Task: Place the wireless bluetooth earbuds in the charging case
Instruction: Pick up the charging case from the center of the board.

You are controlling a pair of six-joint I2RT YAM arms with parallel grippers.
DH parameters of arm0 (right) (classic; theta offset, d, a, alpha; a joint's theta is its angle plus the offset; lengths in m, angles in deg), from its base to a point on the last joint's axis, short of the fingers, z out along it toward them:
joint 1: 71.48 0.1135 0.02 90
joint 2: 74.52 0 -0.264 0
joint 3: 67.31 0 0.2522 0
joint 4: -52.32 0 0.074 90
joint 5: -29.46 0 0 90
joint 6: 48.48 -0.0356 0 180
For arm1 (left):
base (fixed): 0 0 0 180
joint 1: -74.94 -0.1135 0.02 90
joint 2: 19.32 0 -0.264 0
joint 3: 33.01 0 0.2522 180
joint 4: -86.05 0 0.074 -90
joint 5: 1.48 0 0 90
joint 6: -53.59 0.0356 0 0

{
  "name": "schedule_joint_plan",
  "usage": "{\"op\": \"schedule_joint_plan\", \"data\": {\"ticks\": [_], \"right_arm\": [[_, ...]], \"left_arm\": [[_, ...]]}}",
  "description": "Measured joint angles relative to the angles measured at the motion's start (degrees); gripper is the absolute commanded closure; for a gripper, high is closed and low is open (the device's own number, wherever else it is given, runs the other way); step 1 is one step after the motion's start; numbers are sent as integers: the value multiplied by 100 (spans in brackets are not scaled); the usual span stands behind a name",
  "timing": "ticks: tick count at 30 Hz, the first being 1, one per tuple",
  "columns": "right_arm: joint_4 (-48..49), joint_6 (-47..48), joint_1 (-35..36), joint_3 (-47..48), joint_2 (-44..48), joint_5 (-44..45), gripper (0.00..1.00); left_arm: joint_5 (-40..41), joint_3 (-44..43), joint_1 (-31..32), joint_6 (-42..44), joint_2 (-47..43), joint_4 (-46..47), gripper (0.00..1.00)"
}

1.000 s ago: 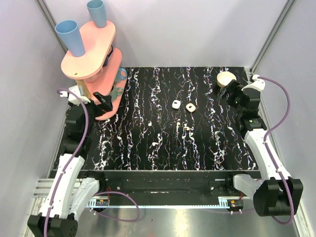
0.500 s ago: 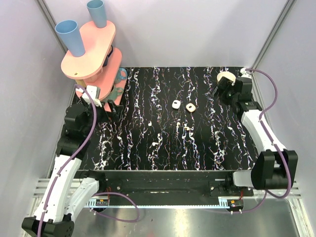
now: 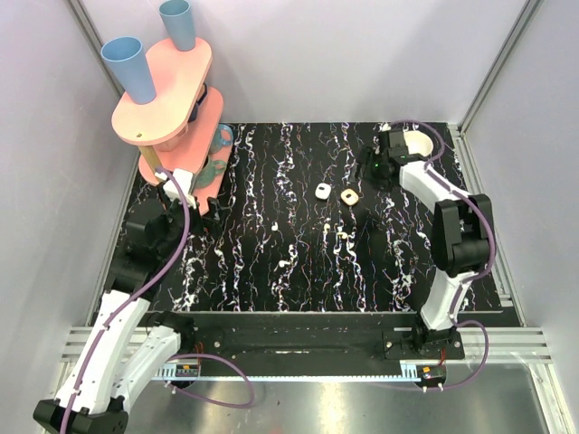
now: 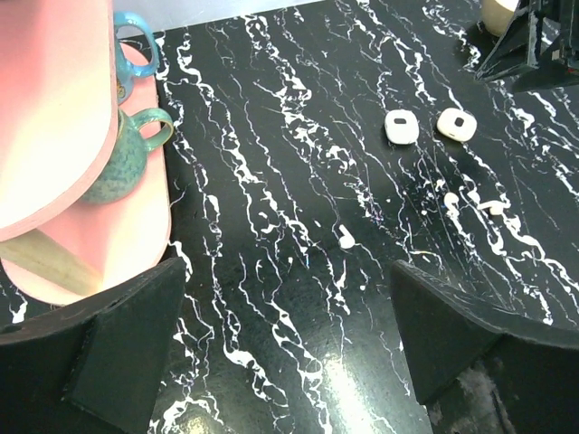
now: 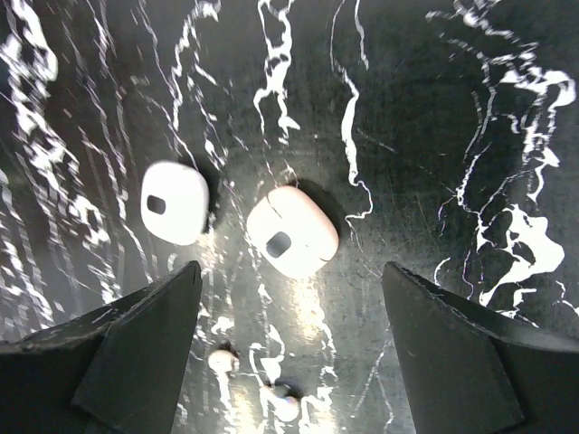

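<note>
Earbuds (image 3: 342, 236), tiny white pieces, lie near the middle of the black white-veined table (image 3: 407, 271). They sit just on the arm-base side of a white rounded-square piece (image 5: 175, 202) and a cream rounded-square piece (image 5: 291, 231), each with a dark centre. Your right gripper (image 5: 289, 362) hangs above these, jaws spread wide and holding nothing. Behind it, a cream round container (image 3: 418, 142) stands in the far right corner.

Your left gripper (image 4: 289, 353) is also spread wide and empty, close beside a pink two-tier rack (image 3: 163, 86) at the far left. The rack carries blue cups (image 3: 127, 63) on top and a light blue mug and a teal mug (image 4: 127, 154) below. One small white bit (image 4: 346, 239) lies alone on the bare surface between the rack and the earbuds. Pale walls (image 3: 344, 54) close in on the left, back and right, with bare surface toward the near edge.
</note>
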Motion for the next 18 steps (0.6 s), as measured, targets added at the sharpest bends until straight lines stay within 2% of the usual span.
{"op": "schedule_joint_plan", "data": {"ticks": [6,18], "right_arm": [[-332,929,168,251,-555,-74,5],[-560,2494,686,669,-1174,173,9]], "left_arm": [[153,55,52,85,-61,-68,1],[195,55,59,107,79,-101,1]]}}
